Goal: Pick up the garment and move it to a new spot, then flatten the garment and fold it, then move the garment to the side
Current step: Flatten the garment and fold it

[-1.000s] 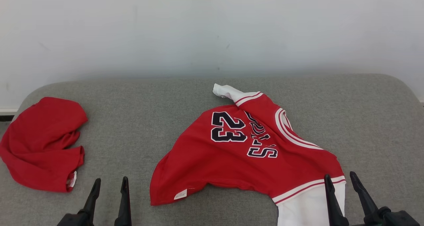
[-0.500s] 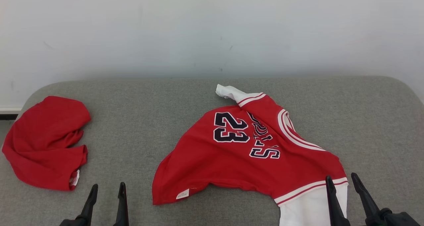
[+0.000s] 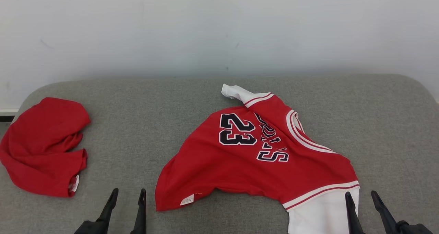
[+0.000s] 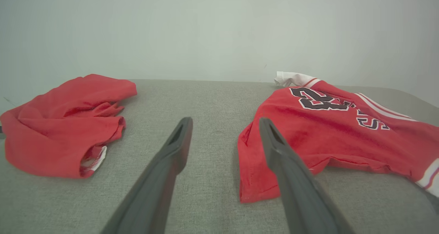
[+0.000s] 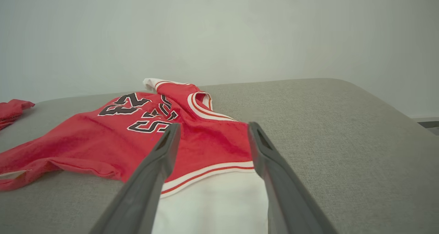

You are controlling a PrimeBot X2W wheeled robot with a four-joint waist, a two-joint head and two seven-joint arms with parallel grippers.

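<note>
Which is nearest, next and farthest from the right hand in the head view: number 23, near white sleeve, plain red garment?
1. near white sleeve, beside the right hand.
2. number 23, farther back, centre.
3. plain red garment, far left.

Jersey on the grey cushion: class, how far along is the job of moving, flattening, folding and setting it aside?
Nothing looks done: the jersey lies rumpled and unfolded. In hand: nothing; the left claw and right claw are open and empty, the right by the white sleeve. Left: lifting, flattening, folding, setting aside.
</note>
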